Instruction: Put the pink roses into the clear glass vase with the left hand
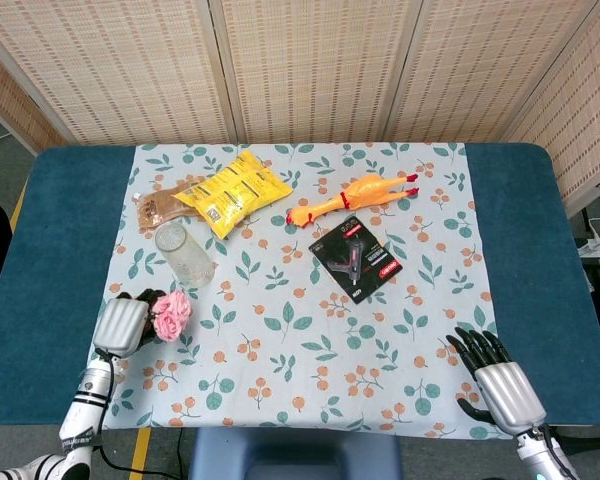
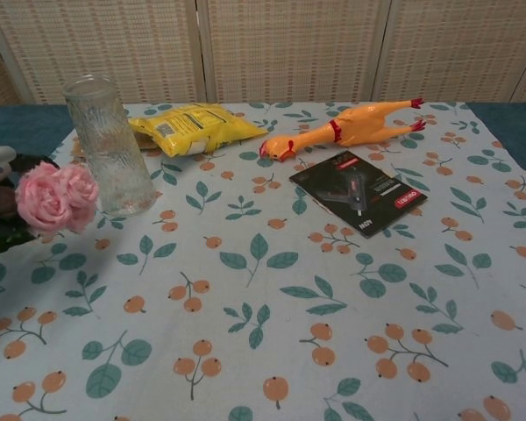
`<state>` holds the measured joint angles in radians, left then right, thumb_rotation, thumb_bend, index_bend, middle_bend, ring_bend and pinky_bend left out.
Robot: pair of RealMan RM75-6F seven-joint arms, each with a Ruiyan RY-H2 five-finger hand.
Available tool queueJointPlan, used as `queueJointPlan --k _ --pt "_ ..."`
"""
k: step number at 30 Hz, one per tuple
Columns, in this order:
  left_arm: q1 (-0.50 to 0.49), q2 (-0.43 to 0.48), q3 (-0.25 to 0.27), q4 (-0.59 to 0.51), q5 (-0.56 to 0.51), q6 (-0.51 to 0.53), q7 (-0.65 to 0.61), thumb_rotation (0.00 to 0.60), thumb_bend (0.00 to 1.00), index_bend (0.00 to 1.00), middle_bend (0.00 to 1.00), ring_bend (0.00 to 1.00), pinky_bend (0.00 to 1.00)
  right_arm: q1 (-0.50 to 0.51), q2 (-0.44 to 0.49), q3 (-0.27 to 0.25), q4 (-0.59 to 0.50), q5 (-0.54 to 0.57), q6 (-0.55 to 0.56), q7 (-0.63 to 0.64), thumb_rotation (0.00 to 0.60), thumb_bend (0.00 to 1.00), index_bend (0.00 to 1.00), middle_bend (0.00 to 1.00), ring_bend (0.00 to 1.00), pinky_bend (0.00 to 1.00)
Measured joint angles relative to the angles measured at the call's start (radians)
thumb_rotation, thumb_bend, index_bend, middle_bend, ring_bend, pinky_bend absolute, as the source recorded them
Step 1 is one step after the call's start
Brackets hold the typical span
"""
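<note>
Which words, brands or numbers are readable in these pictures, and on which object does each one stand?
"deli": probably, in white on the red patch at the corner of the black package; small, so not certain.
Other white print on the black package: too small to read.
Yellow snack bag: dark print and a white label, too blurred to read.
Brown packet beside the yellow snack bag: no readable text.
Glass vase, rubber chicken, pink roses: no text visible.
</note>
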<state>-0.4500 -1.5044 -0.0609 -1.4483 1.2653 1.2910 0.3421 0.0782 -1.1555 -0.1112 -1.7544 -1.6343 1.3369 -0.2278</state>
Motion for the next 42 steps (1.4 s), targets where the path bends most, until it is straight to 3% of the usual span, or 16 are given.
queueJointPlan --k 7,10,14,18,23,29,35,42 --pt "0.021 -0.058 -0.080 0.142 0.128 0.213 -0.279 0.600 0.88 0.60 0.78 0.83 0.45 0.002 -0.001 0.002 0.000 0.008 -0.006 0.000 0.600 0.15 0.00 0.00 0.00 0.00" --pt "0.025 -0.072 -0.149 0.173 0.148 0.301 -0.410 0.600 0.87 0.60 0.78 0.83 0.45 0.004 -0.004 0.004 0.001 0.013 -0.012 -0.003 0.600 0.15 0.00 0.00 0.00 0.00" --pt "0.025 -0.075 -0.280 0.152 0.143 0.385 -0.567 0.600 0.87 0.60 0.78 0.83 0.45 0.007 -0.007 0.005 0.002 0.020 -0.019 -0.007 0.600 0.15 0.00 0.00 0.00 0.00" --pt "0.002 -0.064 -0.371 0.092 0.111 0.390 -0.614 0.600 0.87 0.60 0.78 0.83 0.45 0.009 -0.010 0.005 0.003 0.024 -0.027 -0.013 0.600 0.15 0.00 0.00 0.00 0.00" --pt "-0.091 -0.050 -0.484 0.023 0.047 0.316 -0.619 0.600 0.87 0.60 0.78 0.83 0.45 0.011 -0.014 0.007 0.003 0.033 -0.031 -0.019 0.600 0.15 0.00 0.00 0.00 0.00" --pt "-0.234 -0.051 -0.584 0.039 -0.002 0.233 -0.567 0.600 0.87 0.60 0.78 0.83 0.45 0.010 -0.009 0.011 0.002 0.042 -0.029 -0.013 0.600 0.15 0.00 0.00 0.00 0.00" --pt "-0.348 -0.063 -0.641 0.082 -0.036 0.189 -0.512 0.600 0.87 0.60 0.78 0.83 0.45 0.015 -0.005 0.024 0.005 0.060 -0.031 -0.003 0.600 0.15 0.00 0.00 0.00 0.00" --pt "-0.354 -0.101 -0.583 0.116 -0.035 0.198 -0.503 0.600 0.86 0.60 0.78 0.83 0.45 0.019 0.001 0.025 0.004 0.064 -0.033 0.010 0.600 0.15 0.00 0.00 0.00 0.00"
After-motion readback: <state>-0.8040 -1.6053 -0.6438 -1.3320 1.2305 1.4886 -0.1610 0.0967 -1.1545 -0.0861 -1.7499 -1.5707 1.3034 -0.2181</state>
